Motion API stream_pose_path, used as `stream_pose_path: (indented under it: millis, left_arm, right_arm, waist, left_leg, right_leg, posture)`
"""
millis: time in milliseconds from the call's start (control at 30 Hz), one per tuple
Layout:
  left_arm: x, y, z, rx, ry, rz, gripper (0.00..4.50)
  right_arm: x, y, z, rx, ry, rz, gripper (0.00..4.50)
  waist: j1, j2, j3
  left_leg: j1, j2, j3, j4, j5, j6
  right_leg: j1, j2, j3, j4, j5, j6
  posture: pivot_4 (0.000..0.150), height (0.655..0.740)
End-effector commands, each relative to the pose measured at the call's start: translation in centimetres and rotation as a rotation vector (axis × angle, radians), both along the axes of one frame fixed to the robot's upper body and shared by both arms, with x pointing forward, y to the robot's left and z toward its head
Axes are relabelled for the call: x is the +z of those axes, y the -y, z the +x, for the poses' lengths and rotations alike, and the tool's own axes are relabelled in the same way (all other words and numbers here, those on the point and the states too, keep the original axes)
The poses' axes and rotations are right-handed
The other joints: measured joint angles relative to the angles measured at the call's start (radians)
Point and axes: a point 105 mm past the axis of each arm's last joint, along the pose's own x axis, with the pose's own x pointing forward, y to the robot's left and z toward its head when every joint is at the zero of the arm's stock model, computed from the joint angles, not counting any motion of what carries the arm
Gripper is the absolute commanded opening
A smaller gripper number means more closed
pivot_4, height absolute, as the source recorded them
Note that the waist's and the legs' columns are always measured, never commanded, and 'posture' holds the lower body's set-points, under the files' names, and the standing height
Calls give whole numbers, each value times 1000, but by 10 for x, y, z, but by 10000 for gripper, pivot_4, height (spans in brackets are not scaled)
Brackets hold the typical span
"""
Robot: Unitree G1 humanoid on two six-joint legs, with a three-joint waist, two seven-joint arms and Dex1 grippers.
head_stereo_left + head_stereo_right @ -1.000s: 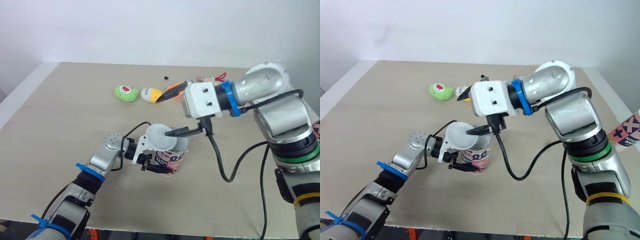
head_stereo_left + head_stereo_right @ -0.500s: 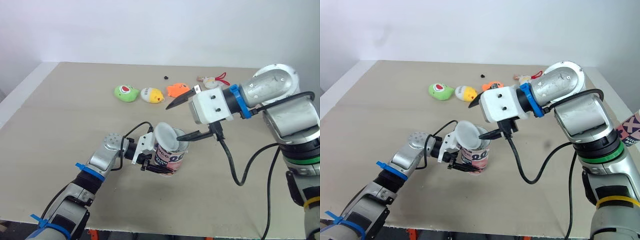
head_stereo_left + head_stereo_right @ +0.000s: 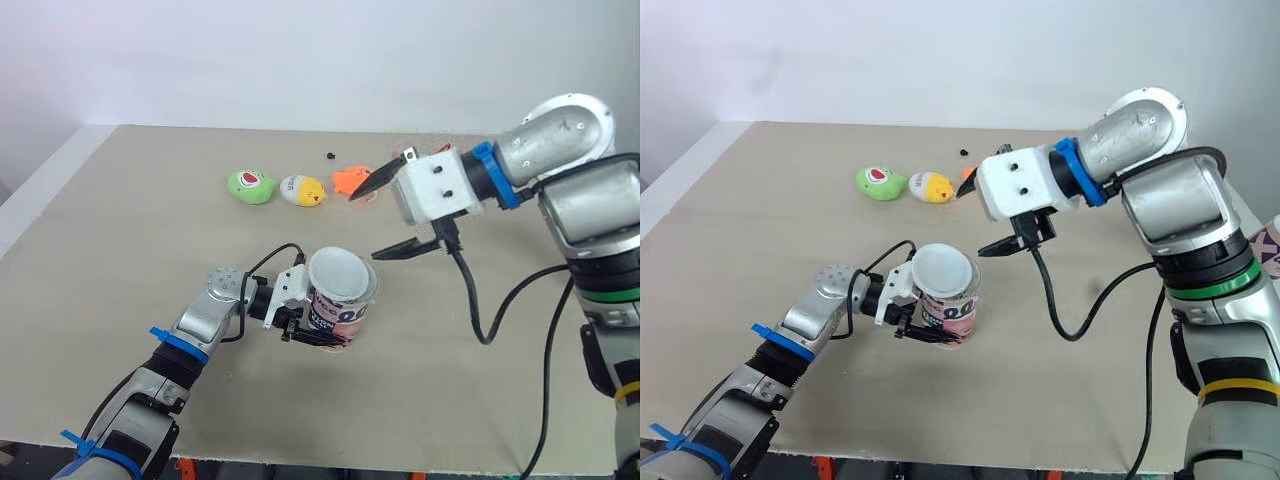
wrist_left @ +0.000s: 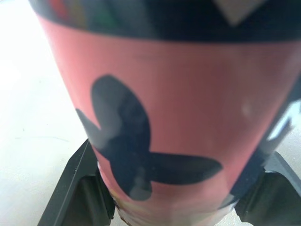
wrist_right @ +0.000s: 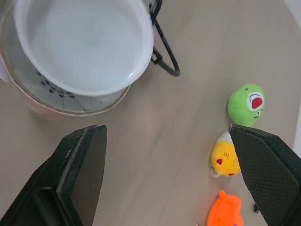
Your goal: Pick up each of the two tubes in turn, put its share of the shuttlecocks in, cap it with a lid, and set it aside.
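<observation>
A pink tube with black print [image 3: 341, 314] stands on the table [image 3: 120, 250], and my left gripper [image 3: 316, 320] is shut around its lower part. The left wrist view has the tube's wall [image 4: 164, 117] between the two fingers [image 4: 80, 188]. A white lid [image 3: 338, 277] rests on the tube's mouth, slightly off-centre in the right wrist view, where the lid [image 5: 84, 44] overlaps the rim [image 5: 70, 102]. My right gripper [image 3: 364, 225] hangs open and empty above the table, to the right of the lid and a little beyond it.
Three small plush toys lie in a row on the far side of the table: green [image 3: 252, 186], yellow [image 3: 302, 190] and orange [image 3: 350, 180]. A tiny black object [image 3: 331, 156] lies behind them. A black cable [image 3: 470, 300] dangles from the right arm.
My right gripper has let go of the white lid and drawn back to the right and away. The lid now sits on the tube. The left gripper and tube have stayed put.
</observation>
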Motion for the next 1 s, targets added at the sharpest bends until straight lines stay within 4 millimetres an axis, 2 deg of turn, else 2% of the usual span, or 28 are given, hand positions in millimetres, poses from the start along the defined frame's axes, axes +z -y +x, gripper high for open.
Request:
stream_pose_path:
  millis: [33, 133, 233, 300, 433, 567, 767, 1000]
  left_arm:
    - [-24, -6, -5, 12, -79, 80, 25754]
    - [-25, -6, -5, 10, -81, 81, 25754]
    - [-26, -6, -5, 9, -83, 83, 25754]
    - [-26, -6, -5, 8, -84, 85, 25754]
    - [-27, -6, -6, 7, -85, 87, 25754]
    - [-27, -5, -6, 5, -85, 86, 25754]
    - [-28, -5, -7, 1, -84, 89, 25754]
    - [-28, -5, -7, 6, -83, 87, 25754]
  right_arm:
    - [25, 2, -11, 28, 2, 52, 44423]
    - [34, 0, -19, 32, -85, 114, 44423]
    - [48, -9, -25, 38, -178, 228, 44423]
    - [50, -16, -29, 36, -251, 271, 44423]
    - [33, -24, -32, 13, -306, 249, 44423]
    - [17, -28, -14, -56, -295, 253, 44423]
    - [12, -34, -4, -75, -296, 256, 44423]
    - [-3, -36, -4, -70, -332, 199, 44423]
  waist:
    - [0, 0, 0]
    - [0, 0, 0]
    - [0, 0, 0]
    - [0, 0, 0]
    - [0, 0, 0]
    - [-1, 0, 0]
    - [0, 0, 0]
    - [0, 0, 0]
  left_leg:
    - [0, 0, 0, 0, 0, 0]
    - [0, 0, 0, -1, 0, 0]
    - [0, 0, 0, -2, 0, 0]
    - [0, 0, 0, -2, 0, 0]
    - [0, 0, -2, -2, 0, 0]
    - [-1, -1, -1, -2, 0, 0]
    - [-1, -1, -1, -2, 0, 0]
    - [-1, -2, -1, -3, 0, 0]
  right_leg:
    - [0, 0, 0, 0, 0, 0]
    - [0, 0, 0, 0, -1, -1]
    - [0, 0, 0, 0, -1, -1]
    - [-1, -1, 0, 0, 0, -1]
    - [-1, -1, -1, 0, -1, -2]
    - [-1, -1, -1, -1, -1, -1]
    - [0, 0, -1, 0, -1, 0]
    - [0, 0, -1, 0, 0, 4]
  posture:
    - [1500, 7400]
    - [1500, 7400]
    - [1500, 7400]
    - [1500, 7400]
    - [1500, 7400]
    - [1500, 7400]
    - [1500, 7400]
    - [1500, 7400]
